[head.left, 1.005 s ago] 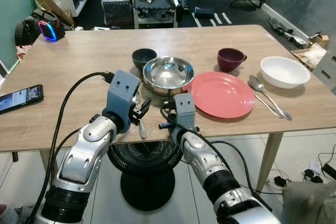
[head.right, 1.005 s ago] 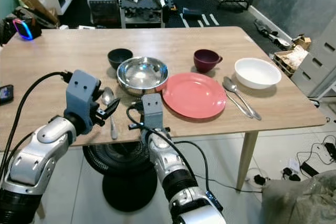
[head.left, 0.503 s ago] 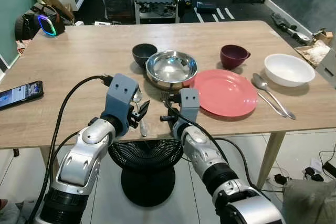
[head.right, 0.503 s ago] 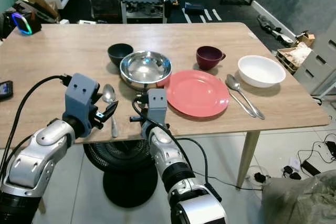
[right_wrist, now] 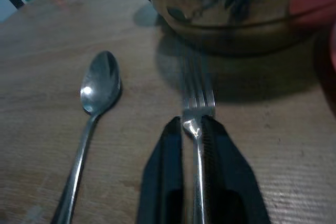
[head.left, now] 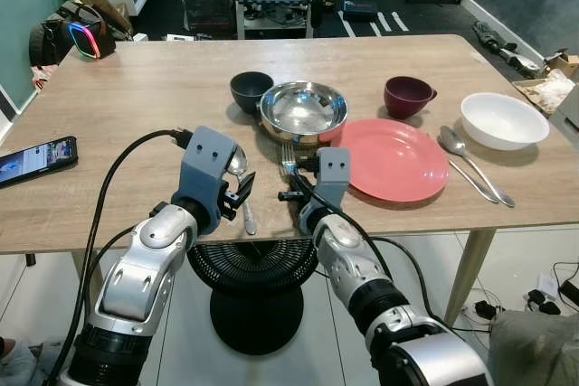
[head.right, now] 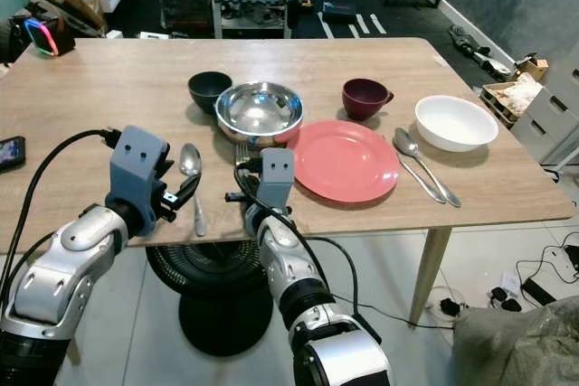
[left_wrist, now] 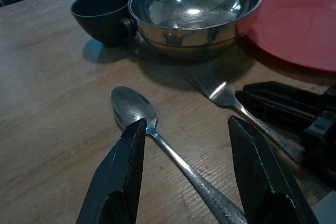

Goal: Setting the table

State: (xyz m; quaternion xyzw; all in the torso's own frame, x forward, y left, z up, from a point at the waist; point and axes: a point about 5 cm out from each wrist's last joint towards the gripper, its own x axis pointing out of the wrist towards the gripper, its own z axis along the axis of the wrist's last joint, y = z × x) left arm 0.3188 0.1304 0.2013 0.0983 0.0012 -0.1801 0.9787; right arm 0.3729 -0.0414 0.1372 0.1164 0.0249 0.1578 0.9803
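right end effector [right_wrist: 191, 145] clenched on fork [right_wrist: 197, 100] | left end effector [left_wrist: 184, 166] released, straddling spoon [left_wrist: 134, 109] | risk: fork tines nudge steel bowl [head.left: 303, 108], or fork drops off the near counter [head.left: 109, 133] edge

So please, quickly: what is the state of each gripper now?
Left gripper: open, fingers either side of the spoon on the table, not gripping it.
Right gripper: shut on the fork.
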